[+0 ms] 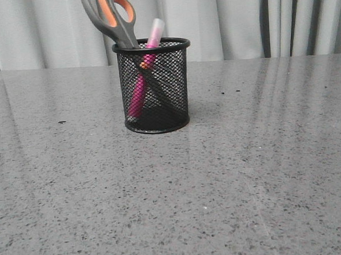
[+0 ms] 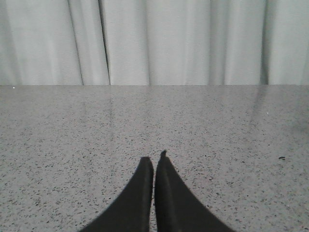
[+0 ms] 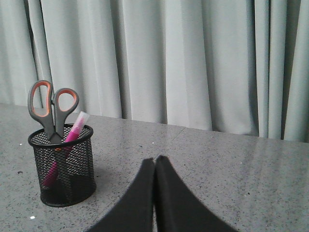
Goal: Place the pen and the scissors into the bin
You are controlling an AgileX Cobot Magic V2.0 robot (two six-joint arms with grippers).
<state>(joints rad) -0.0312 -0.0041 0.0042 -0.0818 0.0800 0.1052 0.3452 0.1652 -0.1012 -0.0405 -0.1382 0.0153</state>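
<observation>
Pale grey curtains (image 1: 239,21) are hanging behind a grey speckled surface (image 1: 247,175), which is carrying a single landmark, the bin (image 1: 155,88), standing upright toward the far middle. Going left to right within the bin: the scissors (image 1: 112,19) are standing blades-down, their handle loops rising above the rim on its left side and leaning leftward, because the tool is longer than the bin is deep. Just right of them, the pen (image 1: 144,71) is leaning diagonally, its pink end resting at the lower left of the bin's base and its translucent cap poking out above the rim, the mesh wall propping it. The two items are crossing inside the bin. Judging from this arrangement, both placements are already complete. The left gripper (image 2: 154,166), seen in the left wrist view, is hovering over bare surface with its jaws pressed together and empty. The right gripper (image 3: 154,162) is sitting well to the right of the bin, jaws likewise closed on nothing, plausibly retracted.
</observation>
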